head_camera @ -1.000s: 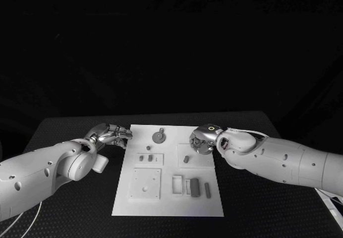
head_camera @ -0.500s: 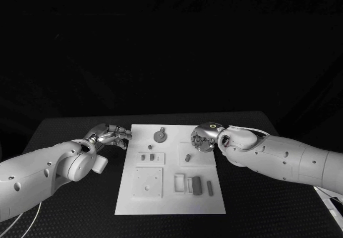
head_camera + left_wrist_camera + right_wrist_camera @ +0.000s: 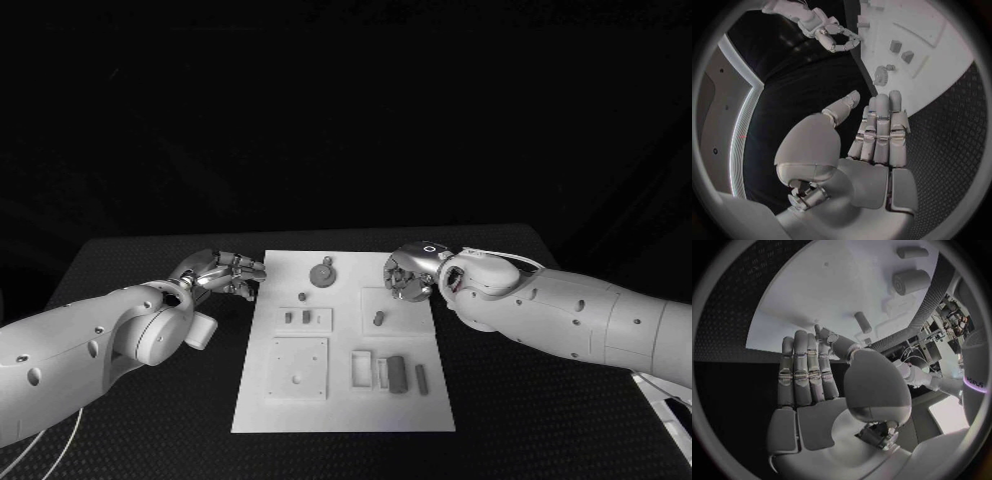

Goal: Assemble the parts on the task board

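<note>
On the black surface (image 3: 144, 265) the task board (image 3: 346, 415) lies mid-table, grey parts (image 3: 394, 374) scattered on it. Left hand (image 3: 224, 272) and right hand (image 3: 408, 275) flank its far end, the left empty, the right holding a small thin part. Risk: a careless reach nudges the board or topples small upright parts.

black table (image 3: 144, 420) | white task board (image 3: 346, 415) lies flat at centre

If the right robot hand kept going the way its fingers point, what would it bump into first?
Probably the task board. In the right wrist view the right robot hand holds a small thin part, and its fingers reach toward the board's white edge. Depth is hard to judge.
</note>
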Tool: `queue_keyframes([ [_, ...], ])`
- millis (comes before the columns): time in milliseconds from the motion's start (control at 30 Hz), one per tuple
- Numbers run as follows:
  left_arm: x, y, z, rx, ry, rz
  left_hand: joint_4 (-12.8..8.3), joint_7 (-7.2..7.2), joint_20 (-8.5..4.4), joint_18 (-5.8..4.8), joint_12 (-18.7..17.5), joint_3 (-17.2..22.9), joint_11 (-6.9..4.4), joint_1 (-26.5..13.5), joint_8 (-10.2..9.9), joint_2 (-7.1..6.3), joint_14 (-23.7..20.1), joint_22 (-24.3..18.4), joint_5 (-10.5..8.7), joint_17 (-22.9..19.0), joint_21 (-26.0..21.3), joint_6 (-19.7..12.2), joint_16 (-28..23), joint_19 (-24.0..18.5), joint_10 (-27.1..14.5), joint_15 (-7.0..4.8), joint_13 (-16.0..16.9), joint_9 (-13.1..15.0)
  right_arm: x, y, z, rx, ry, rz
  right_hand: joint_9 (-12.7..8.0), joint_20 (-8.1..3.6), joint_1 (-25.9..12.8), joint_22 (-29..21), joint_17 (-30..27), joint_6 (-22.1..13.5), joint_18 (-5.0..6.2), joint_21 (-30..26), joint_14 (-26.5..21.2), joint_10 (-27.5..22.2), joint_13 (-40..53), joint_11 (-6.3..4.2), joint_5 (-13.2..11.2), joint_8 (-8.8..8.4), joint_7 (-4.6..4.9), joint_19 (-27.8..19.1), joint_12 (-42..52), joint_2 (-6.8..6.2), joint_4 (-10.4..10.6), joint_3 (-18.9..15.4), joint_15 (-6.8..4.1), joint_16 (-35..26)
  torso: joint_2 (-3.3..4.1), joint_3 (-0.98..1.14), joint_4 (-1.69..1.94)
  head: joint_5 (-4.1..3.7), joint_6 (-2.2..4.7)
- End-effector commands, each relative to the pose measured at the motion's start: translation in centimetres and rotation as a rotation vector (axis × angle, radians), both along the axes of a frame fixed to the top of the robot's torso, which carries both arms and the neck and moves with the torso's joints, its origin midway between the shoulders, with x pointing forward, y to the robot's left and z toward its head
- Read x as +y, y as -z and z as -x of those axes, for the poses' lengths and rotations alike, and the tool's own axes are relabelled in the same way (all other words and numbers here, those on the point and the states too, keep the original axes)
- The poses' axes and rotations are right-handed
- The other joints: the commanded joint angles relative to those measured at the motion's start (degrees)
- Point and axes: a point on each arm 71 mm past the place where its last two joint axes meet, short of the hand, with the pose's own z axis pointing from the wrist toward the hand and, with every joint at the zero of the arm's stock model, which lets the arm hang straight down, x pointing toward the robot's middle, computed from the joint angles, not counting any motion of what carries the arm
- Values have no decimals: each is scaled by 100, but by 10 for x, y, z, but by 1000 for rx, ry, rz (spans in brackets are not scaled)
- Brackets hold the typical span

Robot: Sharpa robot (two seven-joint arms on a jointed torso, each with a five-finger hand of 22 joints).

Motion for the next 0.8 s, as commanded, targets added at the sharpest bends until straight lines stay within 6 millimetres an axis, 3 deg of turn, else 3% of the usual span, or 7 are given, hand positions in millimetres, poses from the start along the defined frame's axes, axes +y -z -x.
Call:
queue_keyframes([
  [33, -1, -1, 0, -6, 1, 9, -8, 37, 10, 76, -29, -31, 2, -28, -23, -28, 49, -6, 8, 8, -21, -17, -20, 47, -38, 2, -9, -9, 0, 0, 1, 15, -3, 0, -1, 13, 12, 7, 10, 27, 36, -4, 3, 41, 7, -19, 14, 33, 16, 42, 26, 37, 3, -15, -25, -7, 1, 0, 0, 1, -2],
  [333, 1, -1, 0, -6, -3, 8, -8, 38, 12, 78, -30, -32, 4, -29, -21, -28, 50, -6, 8, 11, -24, -19, -22, 48, -47, 4, -11, -9, 4, -11, 6, 13, -15, -83, 3, 13, 7, 8, 16, 27, 36, -6, 4, 41, 13, -19, 14, 32, 16, 44, 23, 39, 3, -17, -25, -10, -1, -1, -4, 13, 10],
  [600, 1, -1, 0, -8, -4, 8, -9, 38, 13, 80, -29, -31, 6, -27, -21, -27, 51, -6, 9, 13, -26, -20, -22, 50, -53, 5, -13, -9, 28, -22, 15, -16, -84, -183, 6, 12, 6, 10, 21, 25, 36, -7, 6, 39, 19, -19, 14, 30, 16, 47, 21, 42, 2, -16, -26, -12, 0, 0, 1, 51, 30],
  [800, 2, -1, -1, -13, -12, 6, -10, 40, 14, 82, -27, -30, 7, -25, -22, -27, 52, -6, 10, 16, -29, -26, -23, 52, -57, 6, -13, -10, 52, -26, 24, -13, -146, -206, 10, 10, 5, 11, 26, 22, 36, -10, 7, 36, 27, -17, 15, 27, 18, 50, 16, 48, 2, -15, -26, -17, -1, -6, 5, 183, 96],
])
